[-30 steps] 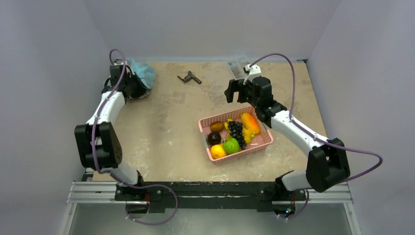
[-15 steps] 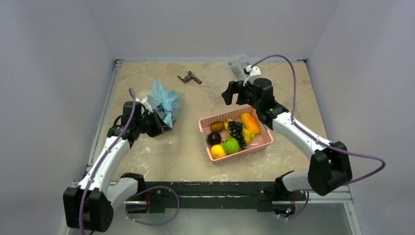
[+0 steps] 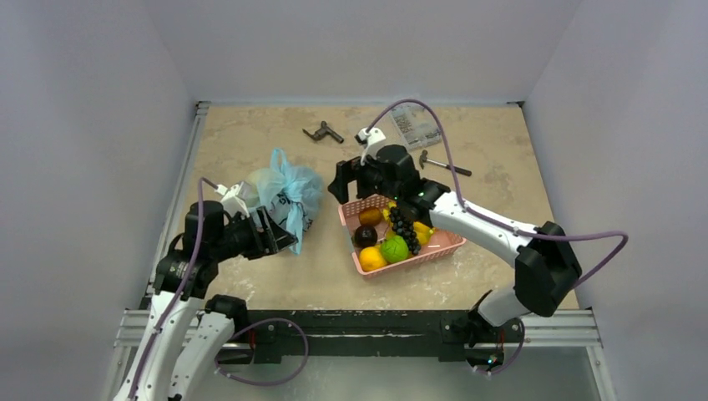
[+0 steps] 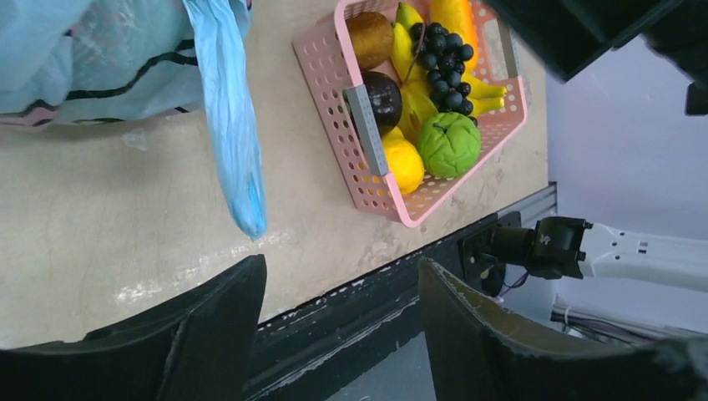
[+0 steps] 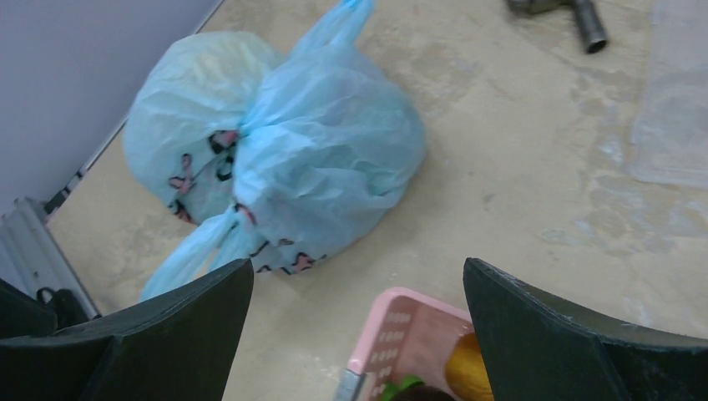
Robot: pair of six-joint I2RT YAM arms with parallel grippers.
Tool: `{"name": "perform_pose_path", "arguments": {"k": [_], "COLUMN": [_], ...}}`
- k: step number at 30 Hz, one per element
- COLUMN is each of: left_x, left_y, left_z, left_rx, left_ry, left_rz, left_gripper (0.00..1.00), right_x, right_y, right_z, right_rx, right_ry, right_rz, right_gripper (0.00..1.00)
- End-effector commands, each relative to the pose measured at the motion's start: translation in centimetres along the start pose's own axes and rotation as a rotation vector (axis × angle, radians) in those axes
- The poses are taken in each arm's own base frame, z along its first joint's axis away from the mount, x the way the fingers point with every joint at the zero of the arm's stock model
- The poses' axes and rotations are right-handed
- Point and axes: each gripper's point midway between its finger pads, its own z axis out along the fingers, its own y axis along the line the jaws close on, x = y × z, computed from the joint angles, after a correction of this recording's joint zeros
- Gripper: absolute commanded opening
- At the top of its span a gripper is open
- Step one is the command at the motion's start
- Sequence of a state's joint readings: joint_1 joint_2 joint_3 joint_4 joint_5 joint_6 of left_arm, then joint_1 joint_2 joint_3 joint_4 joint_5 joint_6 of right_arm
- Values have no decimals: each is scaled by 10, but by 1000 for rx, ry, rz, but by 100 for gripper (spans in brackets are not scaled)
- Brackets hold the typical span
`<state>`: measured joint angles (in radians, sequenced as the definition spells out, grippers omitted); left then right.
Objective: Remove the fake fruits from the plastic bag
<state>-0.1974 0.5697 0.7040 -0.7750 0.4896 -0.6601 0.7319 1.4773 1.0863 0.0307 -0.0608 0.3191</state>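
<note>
**Task items.** The thin translucent pale blue plastic bag (image 3: 288, 194), with pink motifs and dark lettering, lies on the beige counter (image 3: 292, 276). It is left of centre, between the left arm (image 3: 177, 271) and the pink slatted plastic basket (image 3: 413, 258), and touches neither. The bag is bunched shut at the neck and bulges in two lobes. One loop handle stands up at its far side. One loose strand (image 4: 230, 142) trails onto the counter toward the left arm. The fake fruits are enclosed in the bag. The film hides their shape and colour, apart from a paler greenish tint in the left lobe (image 5: 192, 100).

**Left jaws.** Apart, with nothing between them. They sit well above the counter, just on the near side of the trailing strand, which hangs clear of both fingers in the left wrist view.

**Right jaws.** Wide apart, with nothing between them. They are held above the far left corner of the basket, facing the bag and clear of it. The right arm (image 3: 484, 228) crosses over the basket's far side.

**Basket contents.**
- Dark purple grape bunch (image 3: 402, 221)
- Bright lime-green fruit (image 3: 394, 248)
- Round orange-yellow fruit (image 3: 371, 259)
- Dark maroon fruit (image 3: 364, 236)
- Brown kiwi-like fruit (image 3: 371, 215)
- Yellow bananas (image 4: 477, 87)

**Far part of the counter.**
- Dark metal tool (image 3: 322, 131)
- Small hammer (image 3: 447, 166)
- Clear plastic packet (image 3: 415, 125)
</note>
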Motion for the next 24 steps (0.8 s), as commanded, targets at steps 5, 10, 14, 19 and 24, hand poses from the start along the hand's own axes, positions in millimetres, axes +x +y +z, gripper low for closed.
{"name": "perform_pose_path", "arguments": {"k": [5, 10, 14, 19, 24], "left_x": [-80, -141, -165, -173, -151], "left_y": [-8, 6, 31, 50, 68], "left_z": [-46, -21, 20, 53, 74], "left_rx": [-245, -392, -449, -438, -357], "left_ry": [-198, -245, -127, 7, 88], "left_rz": [218, 296, 244, 210, 179], "left_gripper": [72, 71, 72, 69, 42], "right_x": [-19, -21, -18, -6, 7], "right_y": [96, 103, 104, 107, 103], "right_z": [33, 43, 43, 51, 70], "right_rx": [-132, -138, -159, -171, -149], "right_ry": [-51, -108, -130, -91, -49], "right_rz": [23, 175, 232, 242, 212], "right_gripper": [99, 97, 87, 77, 71]}}
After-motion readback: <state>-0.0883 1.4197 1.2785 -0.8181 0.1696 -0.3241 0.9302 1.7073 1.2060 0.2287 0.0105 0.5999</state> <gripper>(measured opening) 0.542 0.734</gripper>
